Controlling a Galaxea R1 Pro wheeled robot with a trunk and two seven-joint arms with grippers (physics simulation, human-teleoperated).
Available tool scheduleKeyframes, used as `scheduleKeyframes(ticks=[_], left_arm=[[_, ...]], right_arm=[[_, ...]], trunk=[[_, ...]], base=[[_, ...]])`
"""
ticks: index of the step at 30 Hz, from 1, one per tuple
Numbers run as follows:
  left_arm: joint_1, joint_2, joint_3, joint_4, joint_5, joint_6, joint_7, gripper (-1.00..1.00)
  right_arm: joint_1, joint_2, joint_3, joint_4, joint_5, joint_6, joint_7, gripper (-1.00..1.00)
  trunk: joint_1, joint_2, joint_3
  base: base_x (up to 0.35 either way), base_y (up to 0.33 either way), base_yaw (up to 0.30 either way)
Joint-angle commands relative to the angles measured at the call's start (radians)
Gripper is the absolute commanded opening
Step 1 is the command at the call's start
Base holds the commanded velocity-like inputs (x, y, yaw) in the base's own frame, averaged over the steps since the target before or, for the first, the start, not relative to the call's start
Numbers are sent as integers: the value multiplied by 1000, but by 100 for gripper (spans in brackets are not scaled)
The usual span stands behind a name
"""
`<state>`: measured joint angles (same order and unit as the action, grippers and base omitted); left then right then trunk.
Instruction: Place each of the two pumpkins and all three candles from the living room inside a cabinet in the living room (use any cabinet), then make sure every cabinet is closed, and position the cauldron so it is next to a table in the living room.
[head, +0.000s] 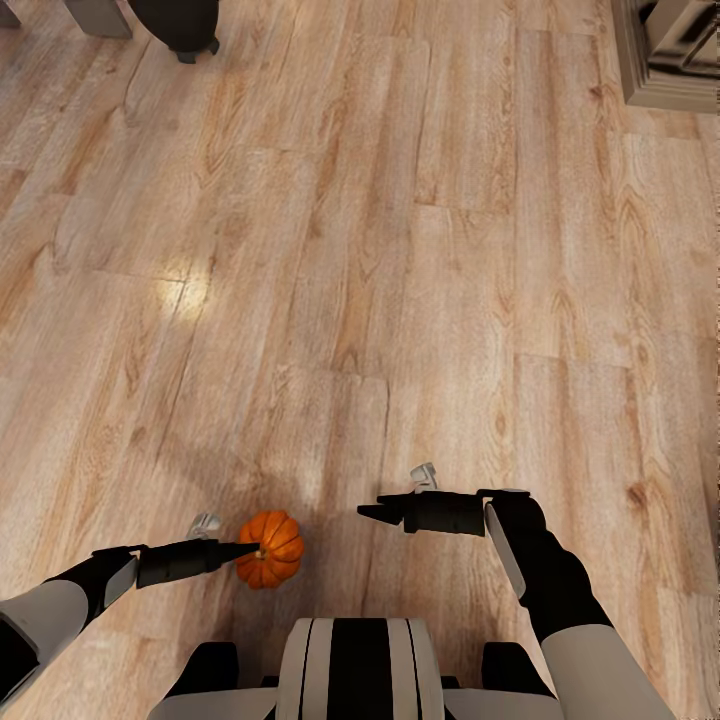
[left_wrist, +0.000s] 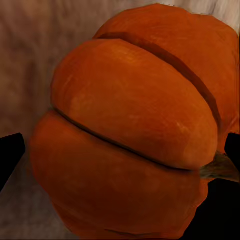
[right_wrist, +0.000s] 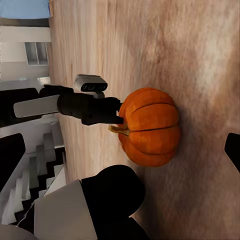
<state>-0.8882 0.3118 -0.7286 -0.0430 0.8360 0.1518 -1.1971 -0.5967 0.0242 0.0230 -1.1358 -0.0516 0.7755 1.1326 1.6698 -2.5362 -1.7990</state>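
A bright-orange ribbed pumpkin (head: 272, 549) hangs low over the wood floor just ahead of my base. My left gripper (head: 246, 549) is shut on it at the stem side. Up close, the pumpkin (left_wrist: 130, 135) spans the whole gap between the dark fingertips (left_wrist: 10, 155). The right wrist view shows that same pumpkin (right_wrist: 150, 127) with the left gripper against its stem. My right gripper (head: 368, 513) hovers to the pumpkin's right, open and holding nothing. The black cauldron (head: 180, 25) stands on the floor far ahead at the left, beside a grey table leg (head: 100, 15).
Wide plank floor (head: 400, 250) stretches between me and the cauldron. A grey-brown furniture corner (head: 670, 55) juts in at the far right. A staircase (right_wrist: 30, 185) and a window show behind my left arm in the right wrist view.
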Motion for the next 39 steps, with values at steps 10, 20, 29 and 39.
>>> scheduleKeyframes(ticks=[10,20,29,39], left_arm=[[0,1,0,0,0,0,1,100],[0,0,-2,-1,-3,0,2,100],[0,-1,-2,-2,-4,0,2,100],[0,-7,-2,-3,-5,-2,4,100]], right_arm=[[0,0,0,3,-2,-1,1,100],[0,2,0,2,-2,1,1,100],[0,2,0,2,-4,1,2,100],[0,2,0,1,-1,1,4,100]], trunk=[[0,0,5],[0,0,11],[0,0,18],[0,0,20]], base=[[0,0,-87],[0,0,-97],[0,0,-59],[0,0,-7]])
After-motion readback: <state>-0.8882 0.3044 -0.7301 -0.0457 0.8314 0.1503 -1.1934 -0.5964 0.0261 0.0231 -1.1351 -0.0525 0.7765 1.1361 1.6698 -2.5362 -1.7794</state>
